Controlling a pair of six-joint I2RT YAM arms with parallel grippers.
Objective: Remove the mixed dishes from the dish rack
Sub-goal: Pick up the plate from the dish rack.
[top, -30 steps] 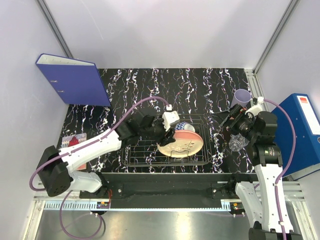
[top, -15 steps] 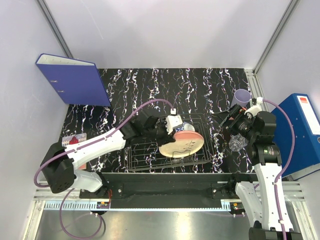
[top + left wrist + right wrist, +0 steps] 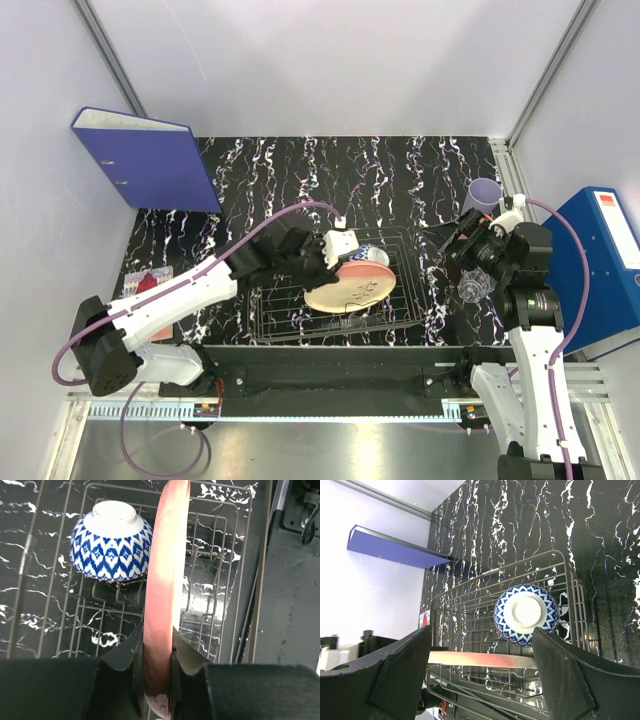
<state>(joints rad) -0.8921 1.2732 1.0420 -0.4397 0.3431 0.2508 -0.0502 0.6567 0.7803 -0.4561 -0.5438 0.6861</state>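
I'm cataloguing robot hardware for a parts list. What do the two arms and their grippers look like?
The left arm and right arm both have white link shells joined by chunky black cylindrical joints. A purple cable loops loosely along each arm. The left gripper and right gripper are matte black, with broad, wedge-shaped fingers. No markings are readable.

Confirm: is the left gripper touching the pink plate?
Touching. Left wrist view shows the left gripper clamped on the pink plate, a finger flat against each face.
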